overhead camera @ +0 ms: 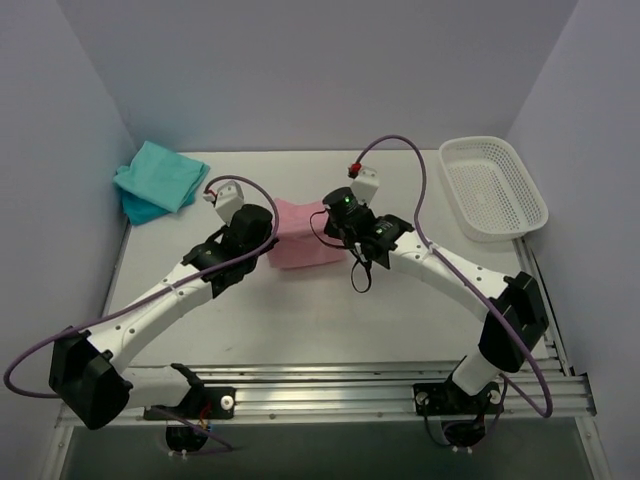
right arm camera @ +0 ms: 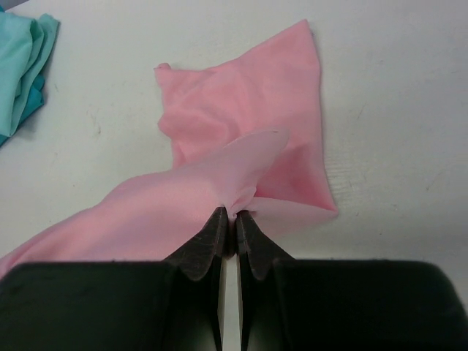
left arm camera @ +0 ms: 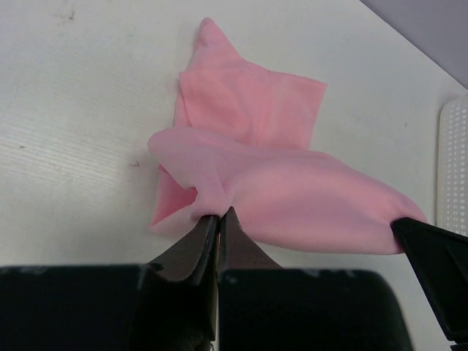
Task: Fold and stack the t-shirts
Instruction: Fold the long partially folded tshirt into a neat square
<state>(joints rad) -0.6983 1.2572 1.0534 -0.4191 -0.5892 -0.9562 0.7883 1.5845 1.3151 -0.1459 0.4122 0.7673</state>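
The left hand (left arm camera: 218, 219) is clamped on the pink t-shirt (overhead camera: 305, 248) at its near-left edge, and the right hand (right arm camera: 234, 221) on its near-right edge. A raised fold hangs between them at mid-worktop (overhead camera: 320, 320). The teal t-shirts (overhead camera: 158, 180), seemingly folded, lie well apart at the far-left corner.

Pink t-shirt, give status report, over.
Left gripper and right gripper shut on light pink cloth t-shirt, fold raised. Teal t-shirts piled far left, apart.

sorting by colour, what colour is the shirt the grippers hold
Light pink t-shirt, clearest in the left wrist view.
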